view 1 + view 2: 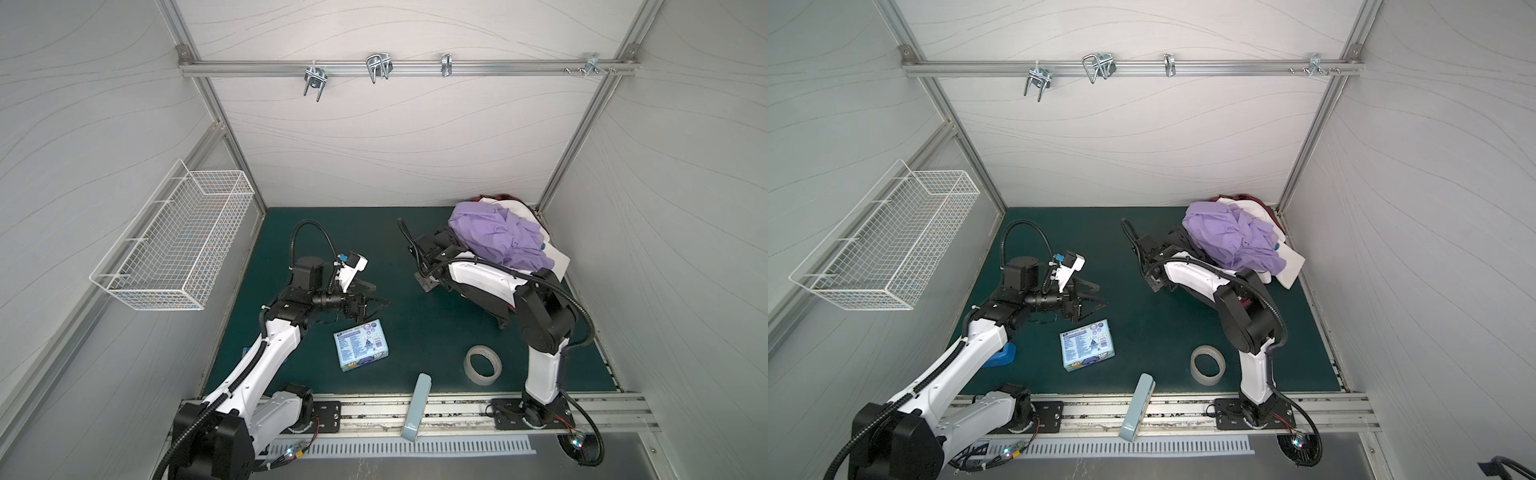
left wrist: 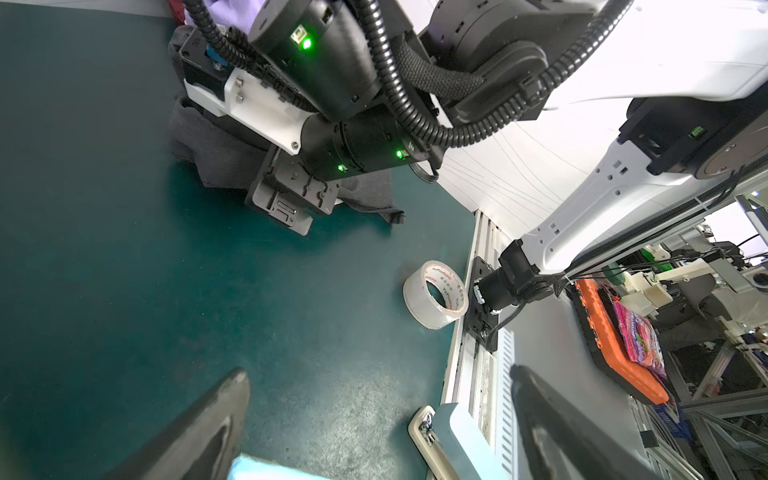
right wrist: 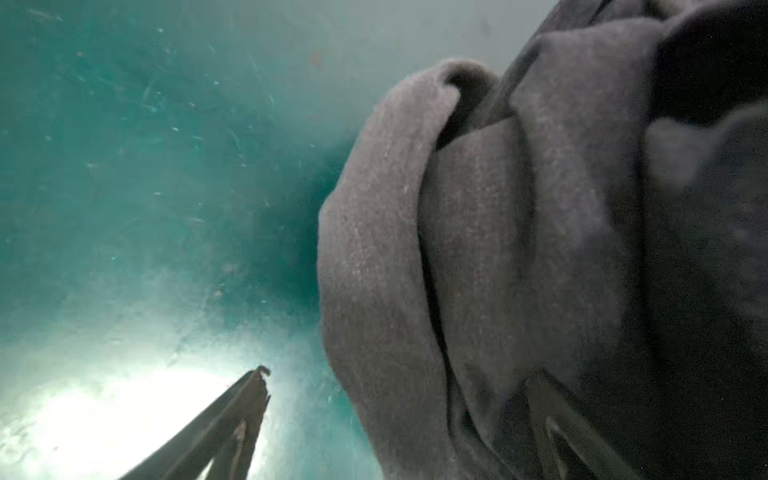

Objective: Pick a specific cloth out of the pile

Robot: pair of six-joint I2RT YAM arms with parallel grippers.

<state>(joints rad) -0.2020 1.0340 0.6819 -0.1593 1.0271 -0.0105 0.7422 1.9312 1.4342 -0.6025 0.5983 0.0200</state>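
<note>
- Charcoal-grey fabric, the cloth [image 3: 498, 249], is being shown bunched in thick folds on the green mat [image 1: 332, 232], and it is filling much of the right wrist view.
- The cloth is being seen under the right arm's wrist, just beside the pile [image 1: 490, 232] on the side facing the middle of the mat. In both top views its dark edge is lying right against the lilac garment [image 1: 519, 249].
- The right gripper [image 3: 399, 374] is being held low over the cloth with its jaws spread wide. One of its fingers [image 3: 241, 403] is being shown over bare mat while the other is lying against the grey folds. Nothing is being pinched.
- The pile is being seen in the far right corner of the mat. The lilac garment is lying on top, a white cloth [image 1: 555, 259] is spreading out beneath it, and dark maroon fabric [image 1: 498, 195] is showing at the back.
- The left gripper [image 2: 380, 372] is being held above the mat, left of the middle, well apart from the cloth. Its jaws are spread and nothing is being gripped between them.
- A tape roll [image 2: 417, 301] and a printed box [image 1: 360, 345] are lying on the near part of the mat, with the box just beside the left gripper.
- A white wire basket [image 1: 178, 245] is being carried on the left wall.
</note>
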